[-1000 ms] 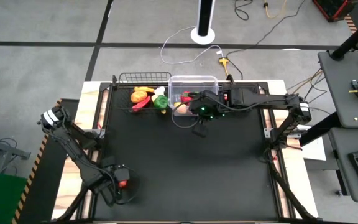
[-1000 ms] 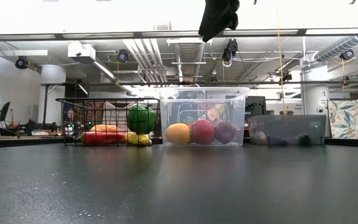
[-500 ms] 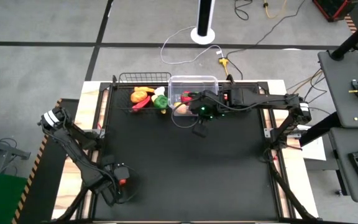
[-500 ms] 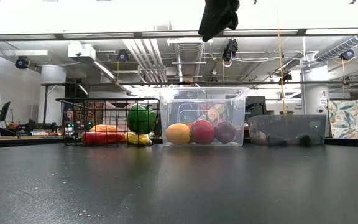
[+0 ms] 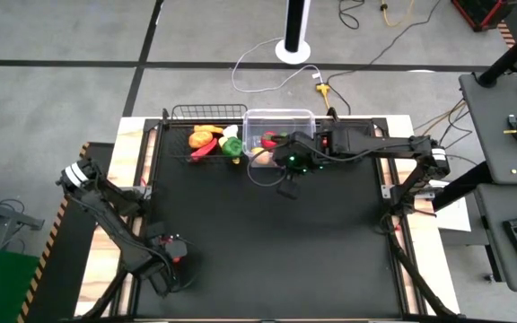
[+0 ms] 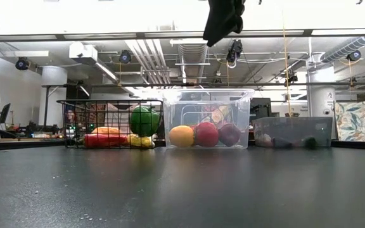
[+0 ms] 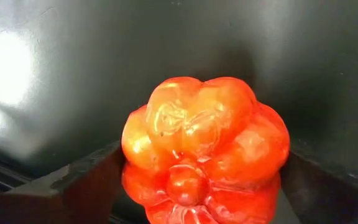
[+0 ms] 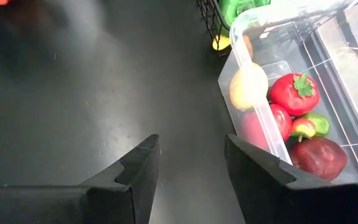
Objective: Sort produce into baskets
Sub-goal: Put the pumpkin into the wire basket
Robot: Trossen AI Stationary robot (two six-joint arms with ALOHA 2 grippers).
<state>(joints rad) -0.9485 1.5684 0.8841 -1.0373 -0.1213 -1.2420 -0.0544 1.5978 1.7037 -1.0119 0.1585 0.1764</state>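
Observation:
An orange-red ribbed pumpkin (image 7: 204,155) is held just above the black table top near its near left corner (image 5: 177,260). My left gripper (image 5: 172,253) points down, closed on it, with one finger on either side of the pumpkin (image 7: 86,183). My right gripper (image 8: 188,155) hangs open, with nothing between its fingers, high above the table just in front of the clear bin (image 5: 276,135). That bin holds a yellow fruit (image 8: 248,84), red tomatoes and a dark red fruit. Beside it, the black wire basket (image 5: 206,135) holds a green pepper (image 6: 144,120) plus red and yellow pieces. My left gripper's fingers stand close against the pumpkin's two sides (image 7: 129,155), coming from above. They touch it. The pumpkin is held up off the table top.
A low dark tray (image 6: 293,132) stands to the right of the clear bin at the far edge; my right arm (image 5: 366,144) reaches over it. The wide middle of the black mat (image 5: 267,242) lies bare between the two grippers.

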